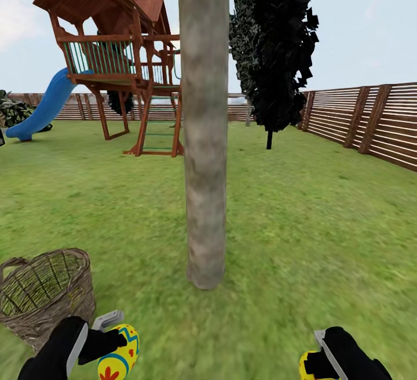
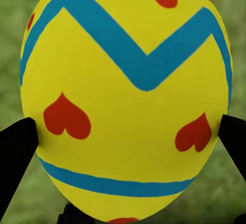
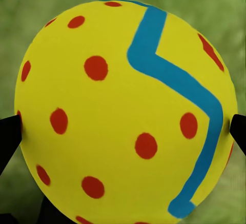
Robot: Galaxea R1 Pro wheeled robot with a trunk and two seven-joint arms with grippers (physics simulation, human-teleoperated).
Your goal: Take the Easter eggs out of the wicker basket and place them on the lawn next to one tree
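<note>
A yellow Easter egg (image 1: 119, 354) with blue zigzag bands and red hearts sits in my left gripper (image 1: 110, 342), which is shut on it low at the left, just right of the wicker basket (image 1: 43, 293). Up close, that egg (image 2: 125, 101) is pinched between black fingers (image 2: 15, 157). My right gripper (image 1: 317, 360) is shut on a second egg (image 1: 307, 366), yellow with red dots and a blue band (image 3: 125, 116). The tree (image 1: 204, 136) with its thick pale trunk stands straight ahead on the lawn (image 1: 301, 223), between both grippers. No egg shows through the basket's open top.
A wooden playset (image 1: 124, 61) with a blue slide (image 1: 43, 110) stands far left. A tall black tree (image 1: 278, 50) rises behind the trunk to the right. A slatted brown fence (image 1: 370, 119) runs along the right and back.
</note>
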